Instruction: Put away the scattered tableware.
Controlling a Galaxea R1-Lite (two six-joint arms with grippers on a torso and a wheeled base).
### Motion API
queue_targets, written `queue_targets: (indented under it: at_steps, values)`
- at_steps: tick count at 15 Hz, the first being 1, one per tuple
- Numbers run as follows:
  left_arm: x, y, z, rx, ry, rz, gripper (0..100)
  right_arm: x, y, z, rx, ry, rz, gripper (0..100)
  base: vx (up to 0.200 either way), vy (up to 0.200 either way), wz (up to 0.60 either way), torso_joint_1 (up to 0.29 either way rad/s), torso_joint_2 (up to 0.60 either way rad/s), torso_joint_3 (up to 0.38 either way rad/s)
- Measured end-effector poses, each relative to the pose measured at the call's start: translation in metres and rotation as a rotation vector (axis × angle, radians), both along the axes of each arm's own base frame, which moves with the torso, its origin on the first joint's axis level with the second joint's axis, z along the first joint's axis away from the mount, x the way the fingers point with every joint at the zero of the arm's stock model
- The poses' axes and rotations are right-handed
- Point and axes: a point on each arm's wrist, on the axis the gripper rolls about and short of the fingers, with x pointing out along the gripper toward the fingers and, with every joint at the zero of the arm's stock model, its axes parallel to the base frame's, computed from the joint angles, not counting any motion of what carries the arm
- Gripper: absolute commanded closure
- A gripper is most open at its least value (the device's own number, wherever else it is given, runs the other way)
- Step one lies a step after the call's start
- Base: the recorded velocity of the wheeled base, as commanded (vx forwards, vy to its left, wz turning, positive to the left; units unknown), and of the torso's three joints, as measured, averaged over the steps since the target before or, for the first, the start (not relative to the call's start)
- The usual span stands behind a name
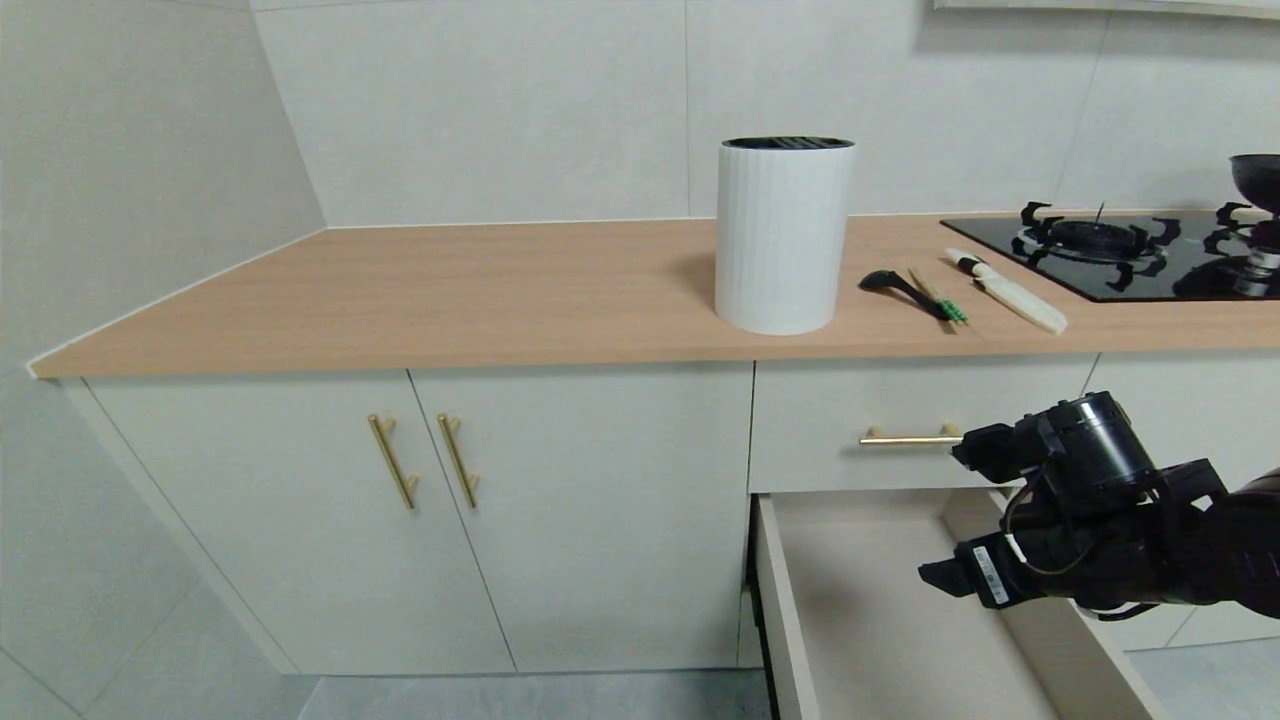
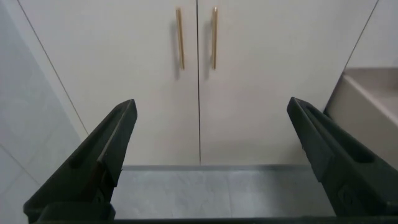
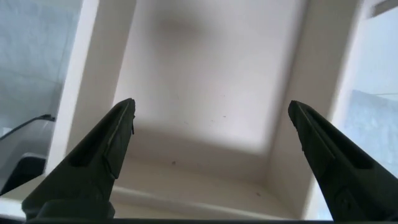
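Wooden countertop (image 1: 400, 290) along a grey tiled wall, bearing a white ribbed holder (image 1: 783, 235). Between the holder and the gas hob (image 1: 1130, 255) lie the scattered utensils. These are a black spoon (image 1: 900, 288), a thin stick with a green end (image 1: 942, 303) (possibly a small brush, too small to tell) lying against the spoon's handle, and a cream-handled knife (image 1: 1008, 292) slightly apart. Below the counter a drawer (image 1: 880, 600) stands pulled out. The right gripper (image 1: 950, 512) hangs over the drawer's interior, fingers spread wide, holding nothing. The left gripper (image 2: 211, 162), equally wide and holding nothing, faces the gold-handled cabinet doors (image 2: 199, 74).
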Motion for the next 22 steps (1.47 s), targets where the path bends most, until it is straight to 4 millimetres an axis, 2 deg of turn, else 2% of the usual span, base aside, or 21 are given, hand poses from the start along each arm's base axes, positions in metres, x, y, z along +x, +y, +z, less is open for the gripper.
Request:
queue_targets:
  at_steps: [8, 12, 15, 19, 22]
  values:
    - [0.000, 0.000, 0.000, 0.000, -0.001, 0.000, 0, 0.000, 0.000, -0.001, -0.001, 0.003, 0.000, 0, 0.000, 0.000, 0.00, 0.192, -0.46, -0.272]
    - [0.000, 0.000, 0.000, 0.000, 0.000, 0.000, 0, 0.002, 0.001, 0.002, 0.008, -0.022, 0.001, 0, 0.000, 0.000, 0.00, 0.041, -0.09, -0.054]
    - [0.000, 0.000, 0.000, 0.000, 0.000, 0.000, 0, 0.017, 0.004, 0.019, 0.047, -0.133, -0.007, 0, 0.000, 0.000, 0.00, 0.000, 0.00, 0.000]
    - [0.000, 0.000, 0.000, 0.000, 0.000, 0.000, 0, 0.052, 0.002, 0.057, 0.089, -0.257, -0.057, 0, 0.000, 0.000, 0.00, 0.000, 0.00, 0.000]
    - [0.000, 0.000, 0.000, 0.000, 0.000, 0.000, 0, 0.077, 0.001, 0.081, 0.216, -0.300, -0.207, 0, 0.000, 0.000, 0.00, 0.000, 0.00, 0.000]
